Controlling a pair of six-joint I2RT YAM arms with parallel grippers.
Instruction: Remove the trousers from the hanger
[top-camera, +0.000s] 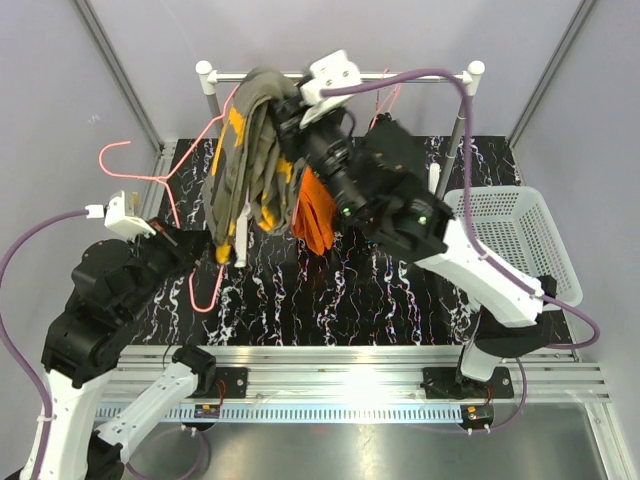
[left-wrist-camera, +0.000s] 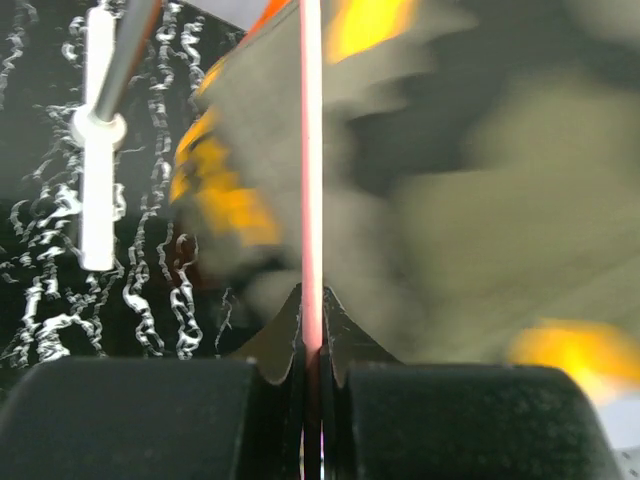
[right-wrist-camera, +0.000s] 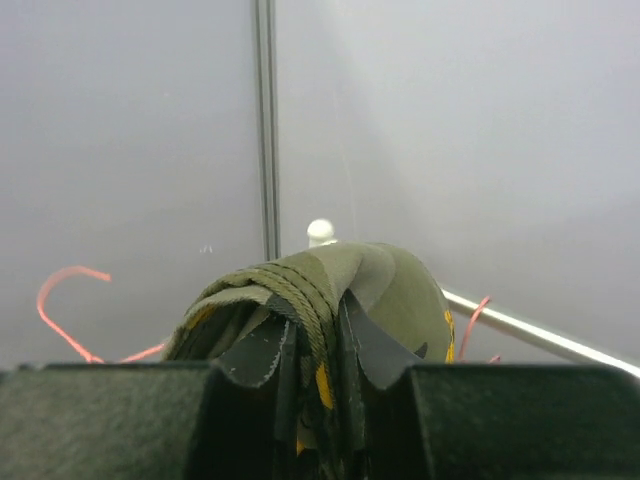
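Olive-brown camouflage trousers (top-camera: 250, 150) with orange patches hang in a bunch from my right gripper, still draped over a pink wire hanger (top-camera: 165, 180). My right gripper (top-camera: 287, 105) is at the top of the bunch. In the right wrist view it (right-wrist-camera: 317, 325) is shut on the folded waist edge of the camouflage trousers (right-wrist-camera: 380, 280). A plain orange garment (top-camera: 315, 215) hangs just right of them, partly hidden by the right arm. My left gripper (top-camera: 200, 245) is low on the left, shut on the hanger's pink wire (left-wrist-camera: 311, 150), which runs straight up between the left gripper's (left-wrist-camera: 312, 300) fingertips.
The rack's rail (top-camera: 420, 75) spans two white posts (top-camera: 205, 72), with another pink hanger (top-camera: 390, 95) on it. A white mesh basket (top-camera: 520, 240) stands at the right. A black marbled mat (top-camera: 330, 300) covers the table; grey walls close in the back and sides.
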